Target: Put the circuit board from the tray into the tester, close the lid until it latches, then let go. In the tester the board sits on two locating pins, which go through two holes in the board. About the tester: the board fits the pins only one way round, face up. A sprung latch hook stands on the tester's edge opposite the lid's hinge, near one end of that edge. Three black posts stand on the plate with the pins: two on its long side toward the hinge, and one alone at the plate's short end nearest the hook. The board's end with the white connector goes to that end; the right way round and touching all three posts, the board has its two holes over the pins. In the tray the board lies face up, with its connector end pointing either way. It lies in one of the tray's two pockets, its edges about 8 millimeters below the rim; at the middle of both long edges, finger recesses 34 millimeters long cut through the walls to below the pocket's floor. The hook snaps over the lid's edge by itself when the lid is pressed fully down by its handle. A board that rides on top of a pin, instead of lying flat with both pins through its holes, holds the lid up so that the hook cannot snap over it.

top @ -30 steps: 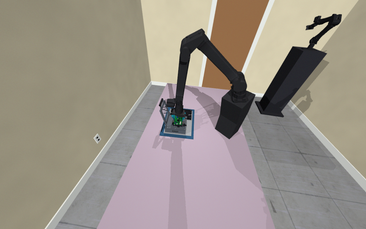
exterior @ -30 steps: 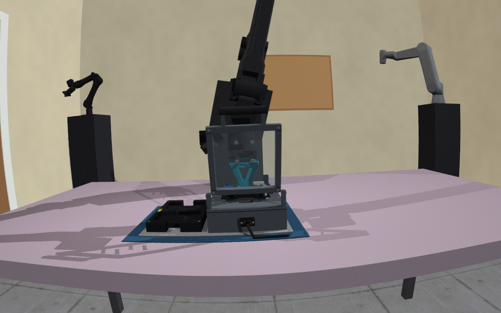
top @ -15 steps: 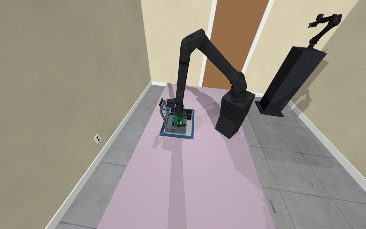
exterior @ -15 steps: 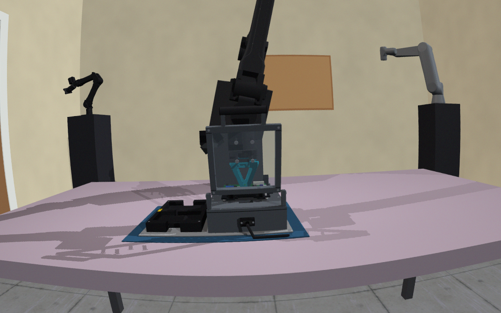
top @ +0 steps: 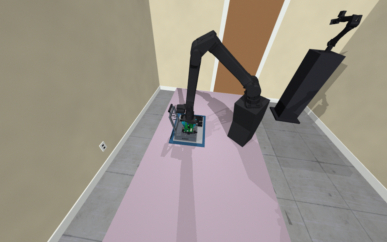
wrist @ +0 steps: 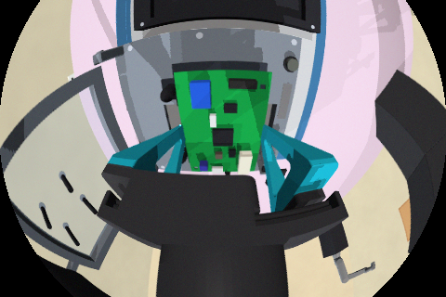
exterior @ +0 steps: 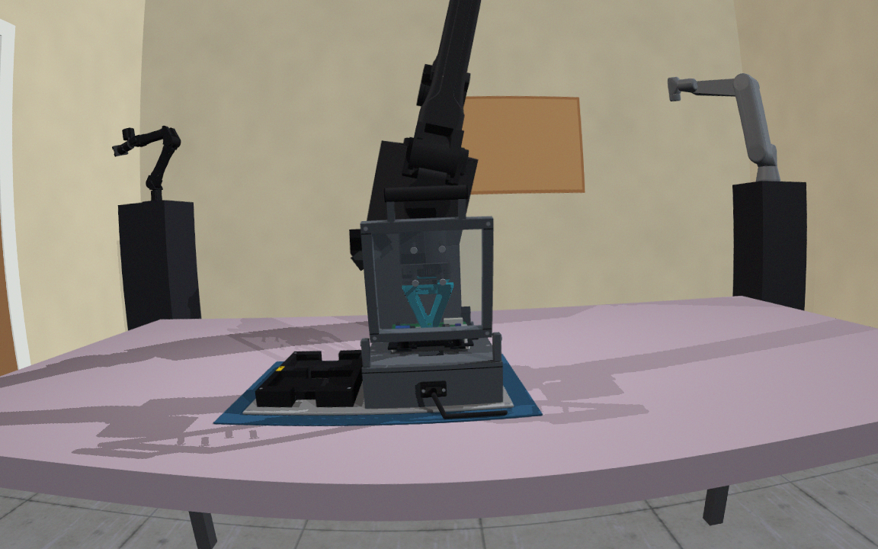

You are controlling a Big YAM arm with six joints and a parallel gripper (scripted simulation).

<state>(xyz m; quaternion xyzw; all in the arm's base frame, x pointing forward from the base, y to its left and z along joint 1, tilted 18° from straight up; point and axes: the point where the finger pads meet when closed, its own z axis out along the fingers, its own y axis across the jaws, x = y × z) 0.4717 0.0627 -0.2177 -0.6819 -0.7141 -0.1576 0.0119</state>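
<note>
The green circuit board (top: 187, 128) (wrist: 248, 121) is face up over the tester (top: 184, 138) (exterior: 394, 387) (wrist: 149, 62), between the fingers. My gripper (top: 189, 125) (exterior: 428, 323) (wrist: 223, 130) is shut on its long edges. Its white connector (exterior: 452, 320) (wrist: 245, 162) is at the end nearest the wrist. In the exterior view the board looks slightly above the plate. A black post (wrist: 168, 93) shows on the hinge side. The pins are hidden under the board; the hook cannot be made out clearly. The lid (top: 172, 121) (exterior: 487, 273) (wrist: 46, 167) stands open and upright.
The black tray (top: 200, 119) (exterior: 275, 396) (wrist: 223, 9) lies beside the tester. The raised lid and its black handle (top: 170, 107) (exterior: 426, 194) stand close to the gripper on the hinge side. A knob (wrist: 291, 64) rises from the tester's top. A cable (exterior: 472, 413) lies behind the hinge.
</note>
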